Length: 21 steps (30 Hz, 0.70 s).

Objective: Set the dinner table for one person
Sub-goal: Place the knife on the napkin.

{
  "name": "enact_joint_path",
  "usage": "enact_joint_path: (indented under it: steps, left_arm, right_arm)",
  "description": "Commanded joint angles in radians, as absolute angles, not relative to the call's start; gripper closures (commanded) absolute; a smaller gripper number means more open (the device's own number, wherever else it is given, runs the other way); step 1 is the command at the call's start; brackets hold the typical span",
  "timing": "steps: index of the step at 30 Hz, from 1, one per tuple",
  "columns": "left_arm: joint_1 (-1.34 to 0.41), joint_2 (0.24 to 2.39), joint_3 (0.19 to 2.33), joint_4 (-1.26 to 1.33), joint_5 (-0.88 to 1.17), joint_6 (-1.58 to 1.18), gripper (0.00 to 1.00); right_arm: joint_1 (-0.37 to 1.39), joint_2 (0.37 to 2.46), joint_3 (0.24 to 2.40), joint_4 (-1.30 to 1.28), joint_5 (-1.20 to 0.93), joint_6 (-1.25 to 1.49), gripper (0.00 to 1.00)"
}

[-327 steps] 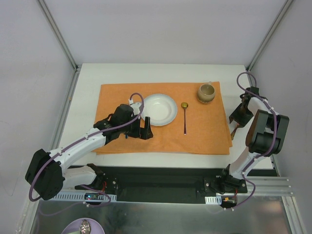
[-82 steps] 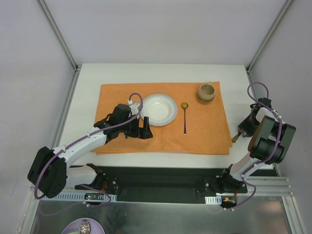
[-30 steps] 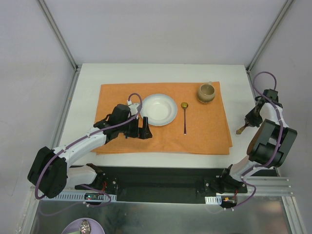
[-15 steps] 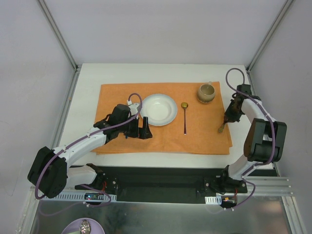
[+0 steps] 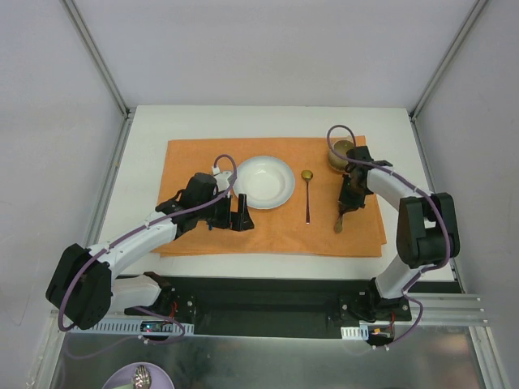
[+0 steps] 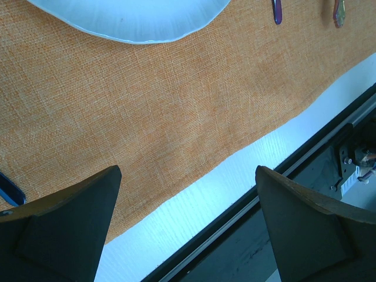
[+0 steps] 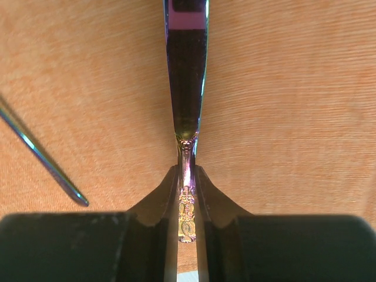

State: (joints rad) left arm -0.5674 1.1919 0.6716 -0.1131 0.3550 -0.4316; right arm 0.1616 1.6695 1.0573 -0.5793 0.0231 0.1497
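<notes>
On the white dinner table [image 5: 146,130] lies an orange placemat [image 5: 203,162] with a white plate [image 5: 263,181], a gold-bowled spoon [image 5: 307,194] to its right and a brown cup [image 5: 343,154] at the far right corner. My right gripper [image 5: 350,194] is shut on the ornate handle of an iridescent knife-like piece of cutlery [image 7: 187,70], held over the mat just right of the spoon handle [image 7: 41,155]. Its fingertips [image 7: 187,176] pinch the handle. My left gripper [image 5: 242,215] stands open over the mat near the plate's front-left, nothing between its fingers [image 6: 67,229].
The left wrist view shows the plate rim [image 6: 129,17], the mat's near edge, white tabletop and the black base rail [image 6: 305,176]. A dark blue tip [image 6: 9,188] pokes in at the left. A purple dish [image 5: 142,377] with cutlery sits below the table's front.
My right arm has swung left from beside the table's right edge to over the placemat, carrying the cutlery to just right of the spoon. The left arm has stayed put.
</notes>
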Motion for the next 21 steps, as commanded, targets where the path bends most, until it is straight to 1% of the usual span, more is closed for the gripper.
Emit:
enact_joint_path:
  steps: [1,8,21]
  left_arm:
    - [-0.555,1.18,0.669,-0.091,0.373,-0.442,0.0]
    - [-0.555,1.173,0.667,-0.091,0.373,-0.442,0.01]
    - [-0.555,1.167,0.664,-0.092,0.376,-0.443,0.01]
  right_arm:
    - [0.241,1.664,1.084,-0.623,0.04,0.155,0.99]
    - [0.314,1.649,1.109,-0.653,0.031,0.143,0.99]
    - [0.37,1.721,1.218,-0.666,0.025,0.069,0.99]
